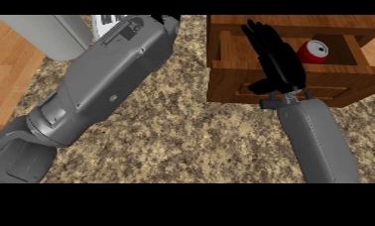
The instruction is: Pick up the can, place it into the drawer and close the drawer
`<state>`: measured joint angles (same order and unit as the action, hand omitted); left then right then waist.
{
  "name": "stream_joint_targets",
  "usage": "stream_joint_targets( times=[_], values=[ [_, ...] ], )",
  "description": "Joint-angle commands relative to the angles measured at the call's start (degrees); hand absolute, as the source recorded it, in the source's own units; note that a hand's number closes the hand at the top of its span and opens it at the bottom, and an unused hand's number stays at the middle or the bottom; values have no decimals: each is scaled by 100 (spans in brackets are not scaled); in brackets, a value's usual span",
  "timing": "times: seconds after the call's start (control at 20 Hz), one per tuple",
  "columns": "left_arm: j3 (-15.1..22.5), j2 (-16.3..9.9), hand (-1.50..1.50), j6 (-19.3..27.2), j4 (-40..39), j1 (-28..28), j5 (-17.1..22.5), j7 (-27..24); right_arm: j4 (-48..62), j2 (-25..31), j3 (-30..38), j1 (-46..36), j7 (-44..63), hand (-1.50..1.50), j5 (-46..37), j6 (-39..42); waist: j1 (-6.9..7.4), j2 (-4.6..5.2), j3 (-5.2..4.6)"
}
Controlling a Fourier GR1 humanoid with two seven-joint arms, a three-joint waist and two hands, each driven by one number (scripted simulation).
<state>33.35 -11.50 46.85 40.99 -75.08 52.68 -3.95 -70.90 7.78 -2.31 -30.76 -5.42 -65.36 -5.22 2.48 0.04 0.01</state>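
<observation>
At the left, the left forearm is stretched up across the speckled desk; only a small dark part of the left hand is seen at the top edge, so the state of its fingers cannot be told. To the right, a wooden drawer is seen pulled open. The right hand is held over it, fingers straight and holding nothing. Just right of the hand, the red can is seen lying inside the drawer.
</observation>
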Motion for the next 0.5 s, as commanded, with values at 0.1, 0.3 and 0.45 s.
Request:
stream_joint_targets(
  times=[0.1, 0.3, 0.45],
  values=[
    [93, -384, -150, 199, 716, 259, -259, 444, 1691, -170, 96, -682, 34, -150, -513, -903, -21, 7, 3],
    [-140, -799, -150, -93, 906, 540, -251, 430, 2612, -77, 373, -1296, -39, -150, -631, -1449, 29, 52, 3],
    [-62, -843, -150, 51, 1111, 502, -382, 640, 3183, -135, 467, -1370, -81, -150, -762, -2067, 24, 55, 7]
  ],
)
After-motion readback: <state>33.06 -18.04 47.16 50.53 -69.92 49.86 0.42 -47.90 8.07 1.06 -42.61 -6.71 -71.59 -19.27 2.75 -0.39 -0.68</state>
